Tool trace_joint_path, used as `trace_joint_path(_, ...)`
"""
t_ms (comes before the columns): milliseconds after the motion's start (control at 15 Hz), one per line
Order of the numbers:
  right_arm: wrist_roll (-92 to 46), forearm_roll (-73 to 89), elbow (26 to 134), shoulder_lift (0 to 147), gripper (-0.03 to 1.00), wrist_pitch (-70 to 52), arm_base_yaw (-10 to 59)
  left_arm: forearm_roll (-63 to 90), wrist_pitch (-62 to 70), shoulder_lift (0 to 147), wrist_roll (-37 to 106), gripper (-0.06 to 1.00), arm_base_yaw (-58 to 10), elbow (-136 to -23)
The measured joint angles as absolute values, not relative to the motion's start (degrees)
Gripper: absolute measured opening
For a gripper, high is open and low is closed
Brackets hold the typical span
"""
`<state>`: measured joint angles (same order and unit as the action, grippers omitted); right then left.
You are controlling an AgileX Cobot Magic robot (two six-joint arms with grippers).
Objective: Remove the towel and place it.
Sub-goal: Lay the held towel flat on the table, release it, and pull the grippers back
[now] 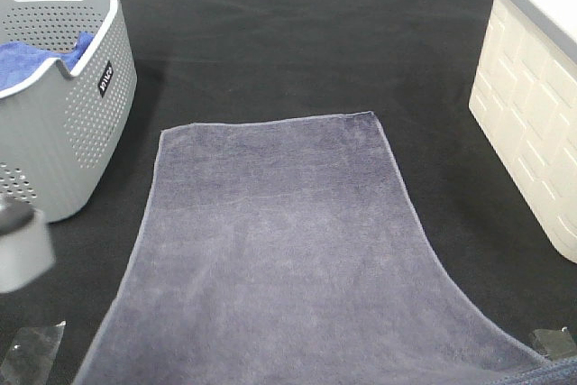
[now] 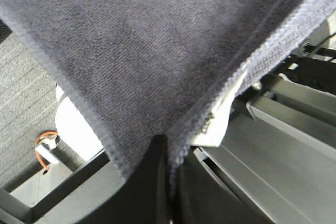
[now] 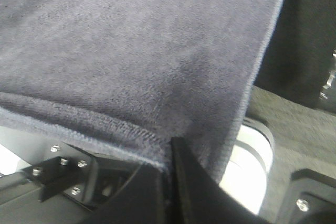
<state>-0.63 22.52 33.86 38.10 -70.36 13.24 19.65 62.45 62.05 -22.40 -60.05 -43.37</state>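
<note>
While we hold on, our left gripper [image 2: 169,153] is pinched tight on one near corner of the towel [image 1: 279,250]. Its two dark fingers [image 2: 148,182] squeeze the cloth right at the tip of that corner, where two pale sewn edges meet. A small white tag [image 2: 219,116] hangs off the edge just beside this gripper.

Our right gripper [image 3: 169,155] is pinched tight too. It bites the thick sewn edge at the near end of the towel, and the towel's side edge runs past just beside it.

So we hold the towel by its near short end, one gripper at each side. From our grippers the towel stretches straight away from us. Its long way runs from near to far, and its short way runs across, from one gripper to the other. It is dark grey with a bit of purple, and it looks smooth and spread out.

Its far short end lies flat on the black table cover [image 1: 297,33], well away from both grippers.

Farther off on our left gripper's side stands a grey basket [image 1: 95,123] full of little holes, with a blue cloth [image 1: 36,60] inside. On our right gripper's side stands a white box [image 1: 532,132]. The towel touches neither one.
</note>
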Motion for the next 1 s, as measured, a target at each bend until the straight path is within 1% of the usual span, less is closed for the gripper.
trace_joint_path(667,-6.9,17.9,33.9,64.4,0.02,-70.1,13.2,19.3,57.2,84.2,-16.0,0.00,-59.6,-43.4)
trace_joint_path(800,-7.8,17.7,33.9,69.8,0.02,-69.8,13.2,20.0,57.1,87.9,-12.5,0.00,-56.4,-44.3)
trace_joint_path(1000,-8.5,17.7,33.9,77.1,0.02,-68.7,13.2,23.3,58.5,92.0,-5.3,0.00,-49.3,-45.2)
